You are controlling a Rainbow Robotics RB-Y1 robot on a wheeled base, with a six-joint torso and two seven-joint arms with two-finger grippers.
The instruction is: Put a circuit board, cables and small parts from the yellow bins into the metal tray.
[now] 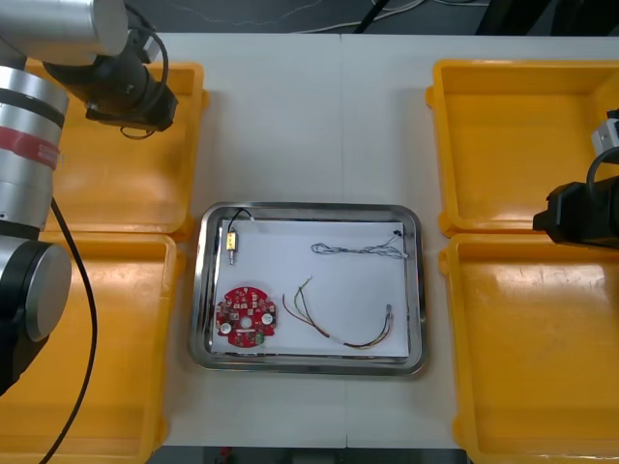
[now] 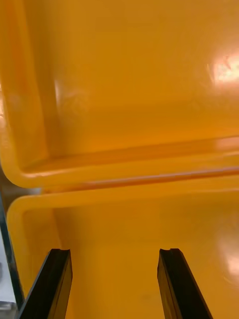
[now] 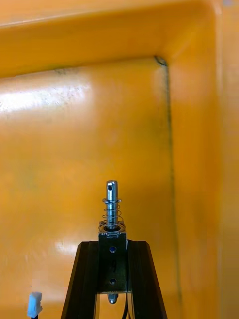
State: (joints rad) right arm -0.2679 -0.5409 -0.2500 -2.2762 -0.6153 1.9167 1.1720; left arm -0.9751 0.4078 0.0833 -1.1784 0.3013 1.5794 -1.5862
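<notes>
— Now, where does the left hand stand?
— You find the left hand [image 3: 112, 245] above the far left yellow bin [image 1: 179, 184], with a corner of that bin ahead of its fingers. The fingers are clamped on a small metal part [image 3: 112, 209]: a block with a spring-wound pin that rises past the fingertips. A white connector [image 3: 34, 304] hangs beside one finger.
— And the right hand?
— You see the right hand [image 2: 115, 255] at the right side of the tabletop [image 1: 309, 106], where the far right bin [image 1: 503, 126] and the near right bin [image 1: 522, 338] meet. Its fingers stand apart with nothing between them.
— What lies in the metal tray?
— Check the metal tray [image 1: 309, 207], white inside, between the bins. You find a round red circuit board [image 1: 245, 316] at its near left, a second small metal part [image 1: 233, 242] with a black cable [image 1: 239, 214] at its far left, a twisted cable [image 1: 358, 251] at its far right and a red and yellow cable [image 1: 338, 329] at its near right. The board and these last two cables lie apart from one another.
</notes>
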